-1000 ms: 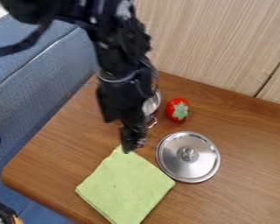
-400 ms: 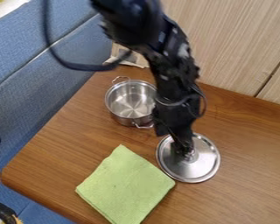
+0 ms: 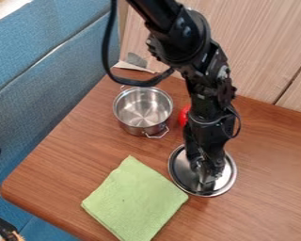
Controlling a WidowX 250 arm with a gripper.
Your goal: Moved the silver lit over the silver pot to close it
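One camera looking down at a slant on the counter (image 3: 65, 164)
From above, it is facing the wooden panel (image 3: 260, 52) at the back, with the blue seat (image 3: 46, 80) running along the left; it is viewing closely enough that the pot (image 3: 142, 106), lid (image 3: 180, 173) and cloth (image 3: 134, 200) are filling much of the middle.

Pot (image 3: 139, 113) behind cloth (image 3: 134, 200), lid (image 3: 180, 170) right of both
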